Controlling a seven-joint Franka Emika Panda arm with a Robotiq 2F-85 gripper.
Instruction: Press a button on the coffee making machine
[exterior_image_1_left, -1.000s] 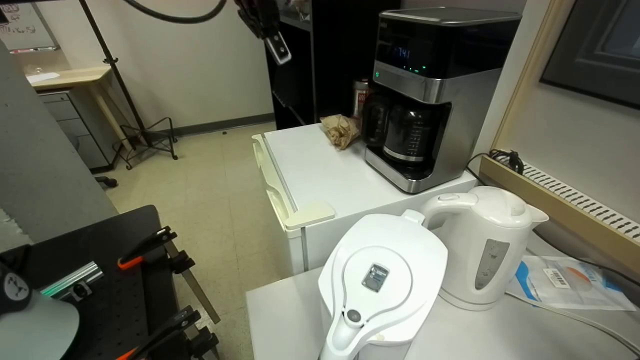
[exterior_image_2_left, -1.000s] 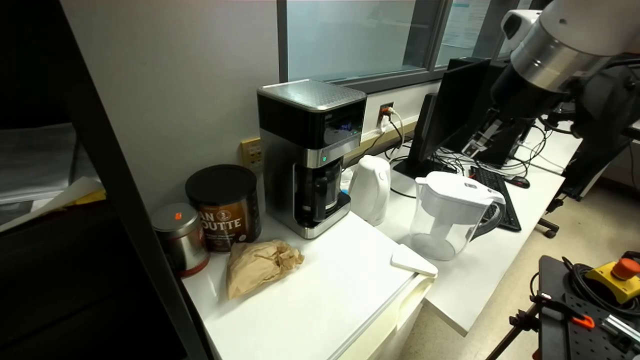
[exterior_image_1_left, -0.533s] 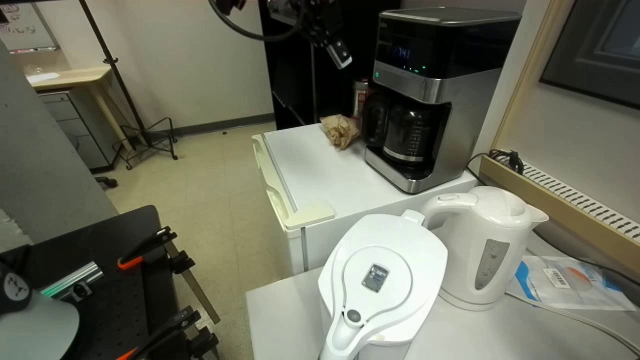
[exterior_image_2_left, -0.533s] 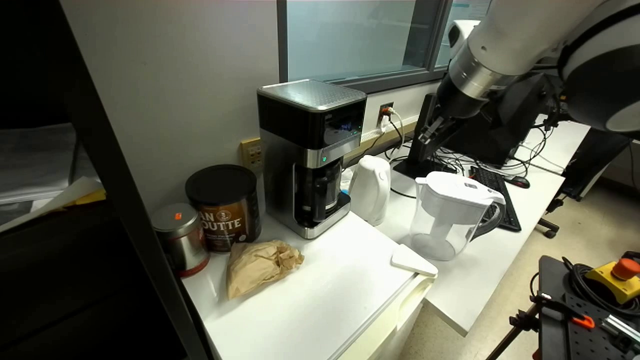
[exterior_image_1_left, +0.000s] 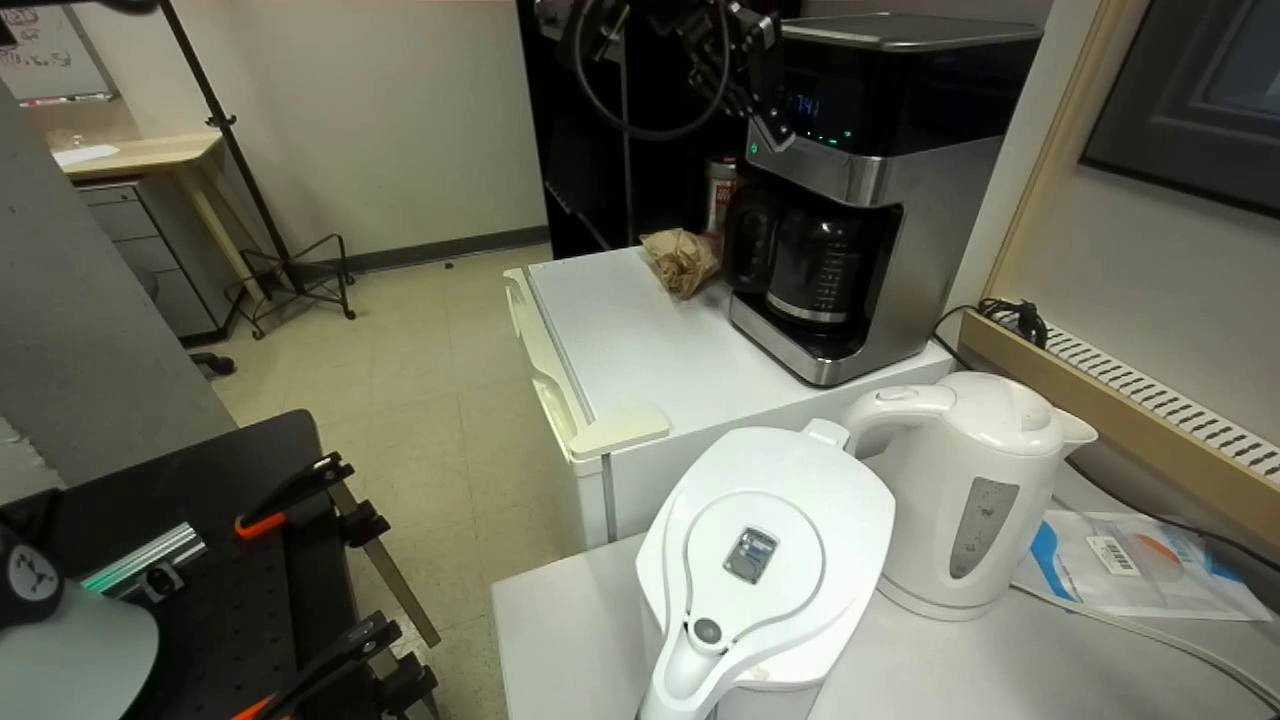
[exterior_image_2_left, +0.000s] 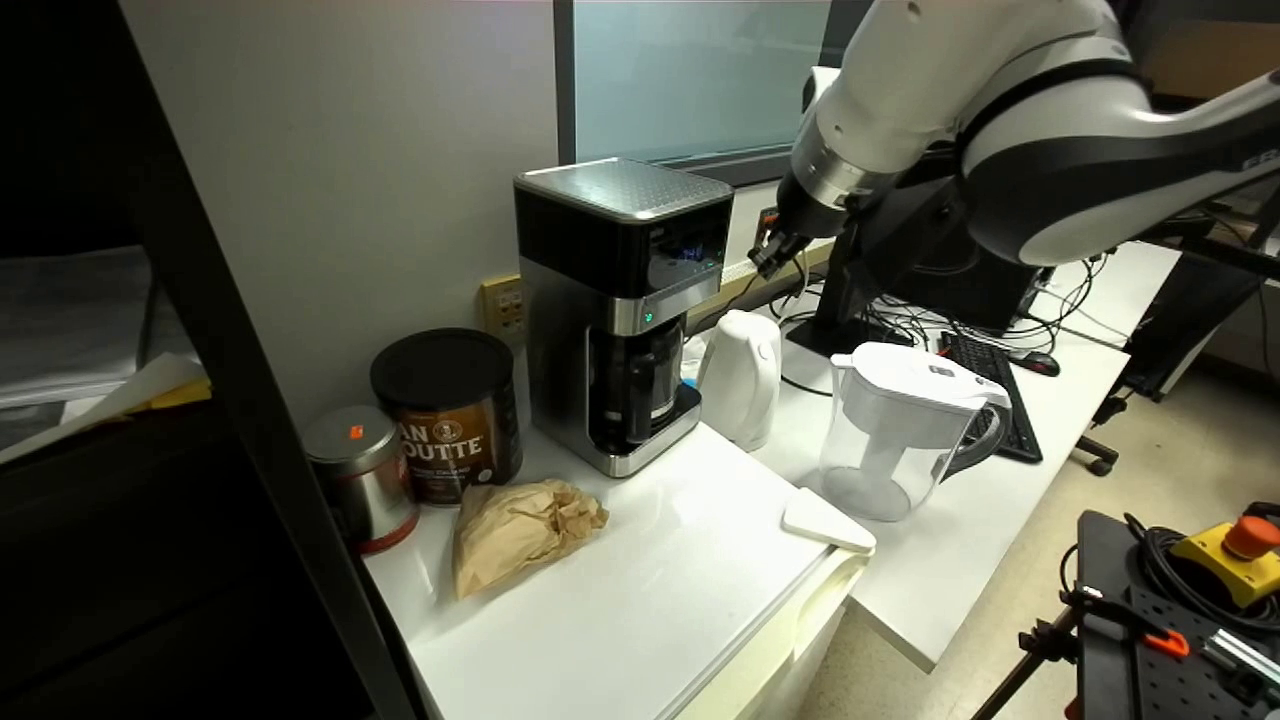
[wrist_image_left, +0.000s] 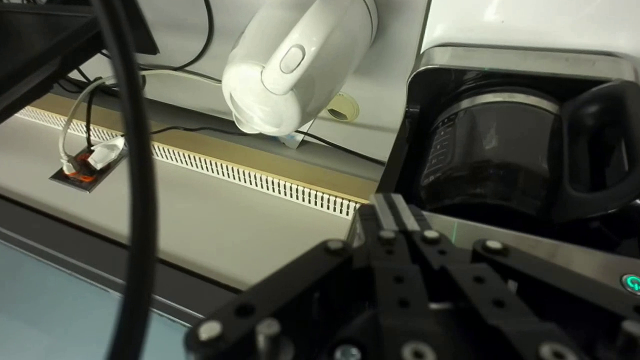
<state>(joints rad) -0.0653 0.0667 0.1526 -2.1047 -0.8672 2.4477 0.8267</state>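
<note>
The coffee making machine (exterior_image_1_left: 945, 240) is a tall black and silver box with a lit display and a green power light (exterior_image_1_left: 754, 148). It also shows in an exterior view (exterior_image_2_left: 565, 350) and in the wrist view (wrist_image_left: 545, 252), with its power light (wrist_image_left: 632, 283) at the right edge. Its dark carafe (wrist_image_left: 492, 150) stands inside. My gripper (wrist_image_left: 395, 212) is shut and empty, its fingertips together. In an exterior view the gripper (exterior_image_1_left: 775, 135) overlaps the left of the display; in another the gripper (exterior_image_2_left: 766, 262) is right of the machine, apart from it. The wrist view's gripper hides the button panel.
A white kettle (exterior_image_2_left: 742, 375) and a filter jug (exterior_image_2_left: 900, 420) stand on the desk beside the machine. A paper bag (exterior_image_2_left: 525, 530), a coffee tin (exterior_image_2_left: 450, 430) and a metal canister (exterior_image_2_left: 362, 480) are on its other side. A monitor (exterior_image_2_left: 850, 265) stands behind the arm.
My gripper has moved steadily toward the coffee machine, rightward in an exterior view and leftward in another. The machine and the other things have not moved.
</note>
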